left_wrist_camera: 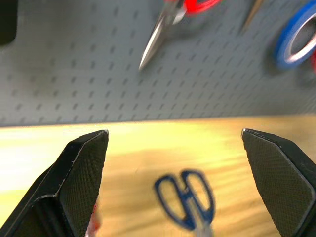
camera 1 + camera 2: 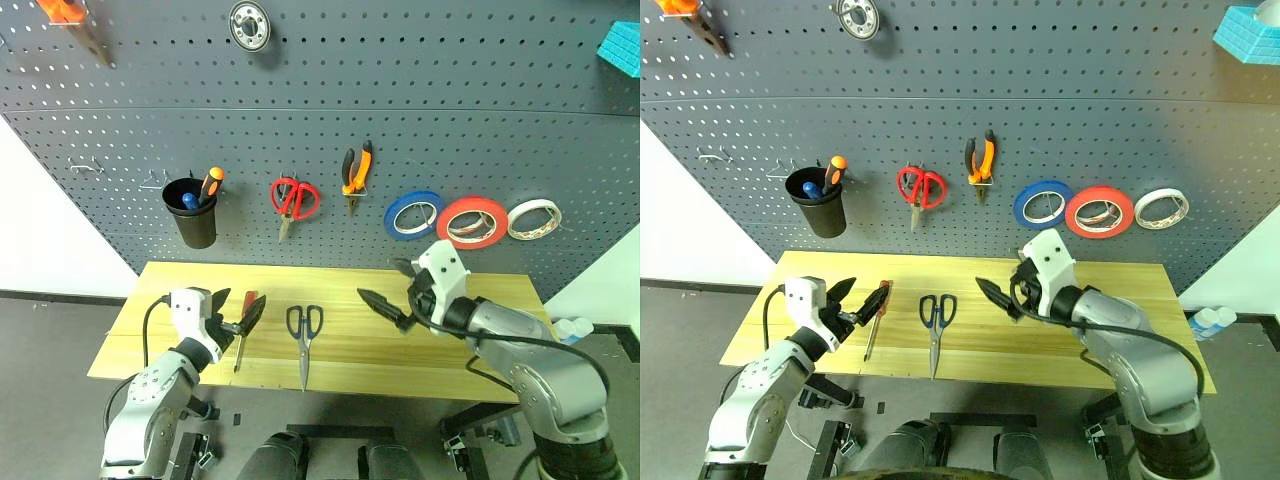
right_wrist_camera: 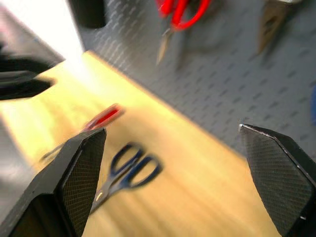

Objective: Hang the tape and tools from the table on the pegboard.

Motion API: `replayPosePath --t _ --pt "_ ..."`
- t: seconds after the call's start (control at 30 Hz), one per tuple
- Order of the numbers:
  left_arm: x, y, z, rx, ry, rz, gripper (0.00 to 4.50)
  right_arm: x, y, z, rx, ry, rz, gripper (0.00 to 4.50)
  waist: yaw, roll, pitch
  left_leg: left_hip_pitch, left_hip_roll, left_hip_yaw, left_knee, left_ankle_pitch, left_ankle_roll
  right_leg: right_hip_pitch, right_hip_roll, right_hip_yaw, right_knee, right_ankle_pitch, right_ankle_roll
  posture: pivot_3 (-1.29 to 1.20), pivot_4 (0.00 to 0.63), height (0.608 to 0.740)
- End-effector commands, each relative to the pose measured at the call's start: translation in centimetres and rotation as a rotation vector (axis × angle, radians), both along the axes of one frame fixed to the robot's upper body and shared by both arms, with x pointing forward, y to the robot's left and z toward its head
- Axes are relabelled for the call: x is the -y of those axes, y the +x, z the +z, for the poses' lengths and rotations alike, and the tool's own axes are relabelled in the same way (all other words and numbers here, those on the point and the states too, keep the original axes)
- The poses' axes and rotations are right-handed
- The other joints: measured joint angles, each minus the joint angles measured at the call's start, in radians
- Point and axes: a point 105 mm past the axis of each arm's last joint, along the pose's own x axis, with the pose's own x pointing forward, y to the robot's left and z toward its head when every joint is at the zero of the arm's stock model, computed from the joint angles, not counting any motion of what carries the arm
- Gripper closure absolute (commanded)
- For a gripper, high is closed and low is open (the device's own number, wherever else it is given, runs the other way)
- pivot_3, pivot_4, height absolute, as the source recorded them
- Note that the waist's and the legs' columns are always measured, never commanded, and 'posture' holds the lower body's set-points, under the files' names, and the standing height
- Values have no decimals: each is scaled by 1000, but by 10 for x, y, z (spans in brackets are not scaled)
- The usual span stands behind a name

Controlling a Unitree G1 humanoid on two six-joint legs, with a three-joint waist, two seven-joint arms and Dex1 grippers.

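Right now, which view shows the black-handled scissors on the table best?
The left eye view: the scissors lie whole and sharp on the table, handles toward the pegboard. The right eye view shows them the same way. Both wrist views show them blurred; the left wrist view cuts off the blades.

In the left wrist view the black scissors [image 1: 186,200] are blurred and their blades run off the picture's edge. The screwdriver [image 2: 241,338] is partly hidden behind the left end effector [image 2: 240,318]. A teal object [image 2: 621,45] on the pegboard [image 2: 450,100] is cut by the edge.
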Motion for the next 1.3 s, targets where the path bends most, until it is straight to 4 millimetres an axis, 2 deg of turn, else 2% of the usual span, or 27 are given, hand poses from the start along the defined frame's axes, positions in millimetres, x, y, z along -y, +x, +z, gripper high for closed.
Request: replayPosePath --t 0.03,0.17,0.3,0.53,0.67,0.83,0.9,1.13,1.3 --pt "7 6 -2 -5 47 18 0 -5 -21 9 6 4 122 7 0 -2 -2 0 0 0 0 0 0 0 0 0 0 0 0 -19 20 718" --pt "13 10 -18 -68 85 47 0 9 -32 17 -3 16 164 7 -1 -4 -3 0 0 0 2 0 0 1 0 -1 0 1 1 -35 21 718" --pt "19 16 -38 -134 116 83 0 19 -34 25 16 10 170 7 -1 -5 -4 0 0 1 5 -1 2 3 0 -1 -1 2 3 -51 24 718" --pt "20 38 -75 -271 229 268 0 22 -31 29 41 -23 157 7 -1 -6 -4 -2 0 1 13 -3 4 6 0 -2 -2 3 6 -71 25 718" --pt "47 53 -82 -299 241 301 0 19 -29 30 53 -22 154 7 -2 -6 -5 -3 0 0 15 -4 6 9 0 -3 -8 6 10 -79 22 718" --pt "94 55 -73 -273 218 175 0 18 -26 29 61 -28 142 7 -5 -6 -6 -3 0 1 16 -6 10 11 0 -3 -14 7 13 -92 15 718" --pt "105 52 -71 -263 222 112 0 19 -25 26 58 -37 130 7 -6 -6 -7 -3 0 2 16 -7 10 11 0 -3 -14 7 13 -93 3 718" --pt "100 40 -85 -358 296 43 0 15 -24 22 64 -37 128 7 -8 -4 -17 -3 0 2 17 -7 11 11 0 -3 -13 7 13 -81 0 718" --pt "89 36 -103 -486 408 99 0 7 -22 19 74 -25 141 7 -6 -3 -19 -2 0 2 18 -7 11 12 0 -3 -13 8 13 -75 0 718"
